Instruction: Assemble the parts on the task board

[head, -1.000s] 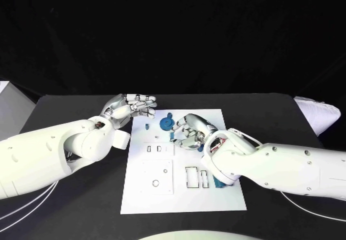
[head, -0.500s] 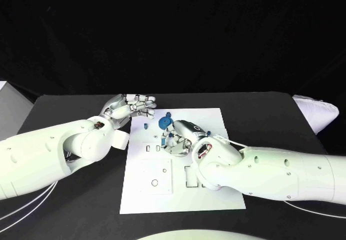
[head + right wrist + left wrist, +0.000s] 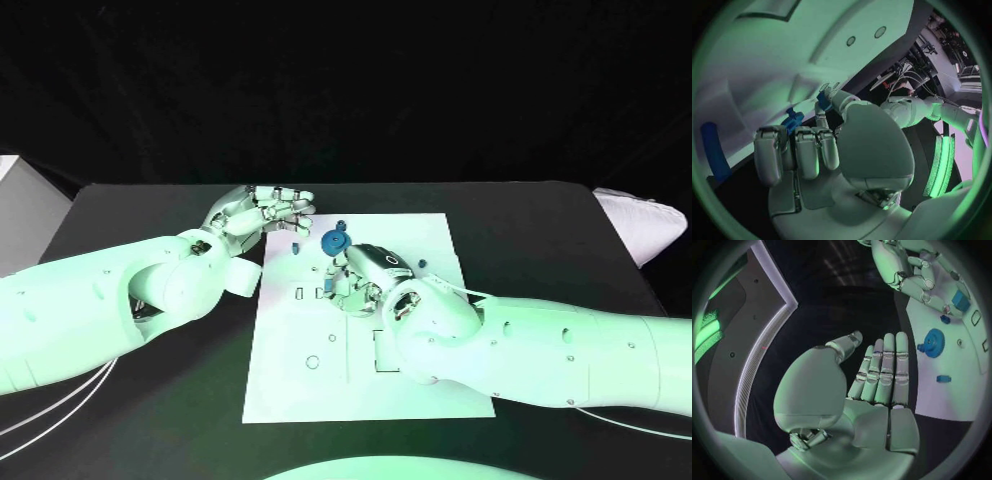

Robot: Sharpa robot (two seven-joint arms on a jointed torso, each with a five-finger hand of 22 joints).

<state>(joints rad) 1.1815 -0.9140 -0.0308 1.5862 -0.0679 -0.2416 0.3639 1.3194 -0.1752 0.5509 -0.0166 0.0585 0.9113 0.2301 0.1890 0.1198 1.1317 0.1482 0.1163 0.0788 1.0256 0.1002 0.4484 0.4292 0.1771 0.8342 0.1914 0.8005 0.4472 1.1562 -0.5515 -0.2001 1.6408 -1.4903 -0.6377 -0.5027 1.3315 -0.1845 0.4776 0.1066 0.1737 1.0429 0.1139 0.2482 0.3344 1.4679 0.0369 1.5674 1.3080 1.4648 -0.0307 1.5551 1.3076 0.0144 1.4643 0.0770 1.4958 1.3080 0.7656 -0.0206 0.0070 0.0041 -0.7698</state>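
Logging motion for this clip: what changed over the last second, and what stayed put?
The right hand swung from the board's right side toward its middle, and now holds a small blue part at its fingertips over the task board. The left hand stayed raised by the board's far left corner, holding nothing. The blue gear did not move.

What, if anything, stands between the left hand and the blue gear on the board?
Nothing visible. The left hand hangs with nothing in it over the task board's far left corner, and only bare board separates it from the blue gear. The right hand works nearer the robot.
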